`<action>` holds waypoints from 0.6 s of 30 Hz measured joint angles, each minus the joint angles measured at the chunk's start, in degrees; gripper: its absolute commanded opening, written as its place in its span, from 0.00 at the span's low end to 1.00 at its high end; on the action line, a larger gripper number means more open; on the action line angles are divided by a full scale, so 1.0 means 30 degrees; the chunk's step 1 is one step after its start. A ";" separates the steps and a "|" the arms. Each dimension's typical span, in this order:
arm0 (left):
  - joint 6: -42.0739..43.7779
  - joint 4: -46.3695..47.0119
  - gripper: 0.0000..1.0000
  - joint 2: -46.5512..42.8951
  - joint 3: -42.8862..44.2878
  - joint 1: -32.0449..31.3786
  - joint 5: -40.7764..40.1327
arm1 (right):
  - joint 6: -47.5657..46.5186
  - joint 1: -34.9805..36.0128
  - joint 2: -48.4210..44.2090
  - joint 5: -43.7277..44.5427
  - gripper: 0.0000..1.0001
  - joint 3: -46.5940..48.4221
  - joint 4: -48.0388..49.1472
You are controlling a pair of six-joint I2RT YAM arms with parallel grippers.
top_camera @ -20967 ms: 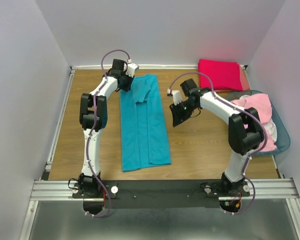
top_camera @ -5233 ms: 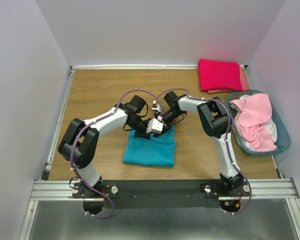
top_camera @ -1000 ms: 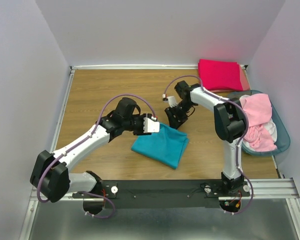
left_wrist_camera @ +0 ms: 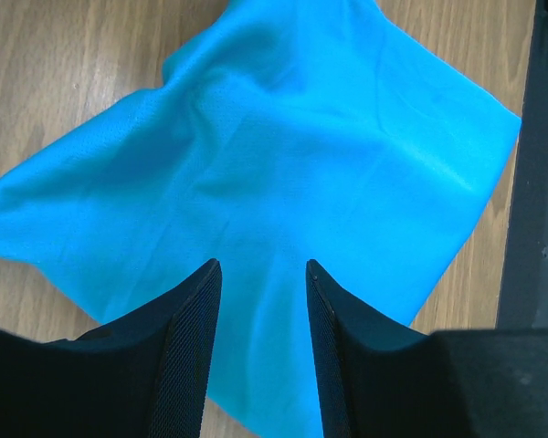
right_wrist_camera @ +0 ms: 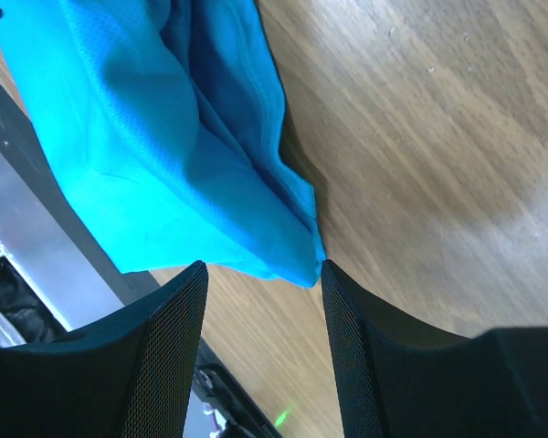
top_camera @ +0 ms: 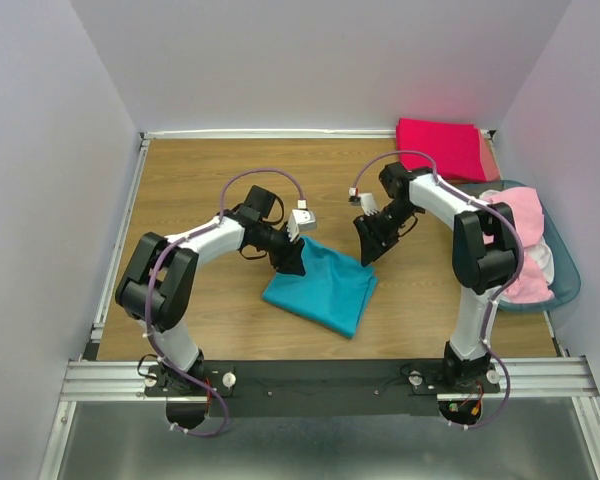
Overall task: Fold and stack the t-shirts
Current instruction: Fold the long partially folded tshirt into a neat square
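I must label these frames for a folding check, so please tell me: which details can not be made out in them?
- Top view: the heaped light pink cloth shirts in the blue-tinted plastic basket; their number is unclear, the right arm covers part.
- Top view: the salmon cloth under the crimson-pink folded shirt; only an edge shows.
- Left wrist view: the left claw hides part of the folded teal t-shirt.

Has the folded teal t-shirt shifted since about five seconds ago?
Yes. The teal t-shirt has turned clockwise, no longer square to the black rail, and sits slightly nearer the basket.
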 measured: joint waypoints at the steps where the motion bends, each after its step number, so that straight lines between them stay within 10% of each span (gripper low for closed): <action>1: -0.0036 -0.0022 0.50 0.0131 0.0051 0.0000 0.0000 | -0.0073 0.0000 0.0051 -0.0015 0.60 -0.0087 0.0087; 13: -0.0605 -0.0080 0.50 0.1734 0.0350 0.0175 0.0000 | -0.0831 0.0000 0.0109 -0.0554 0.58 -0.1362 0.0510; 18: -0.0765 -0.0073 0.49 0.1792 0.0379 0.0175 -0.0007 | -0.0984 0.0000 0.0109 -0.0546 0.35 -0.1552 0.0590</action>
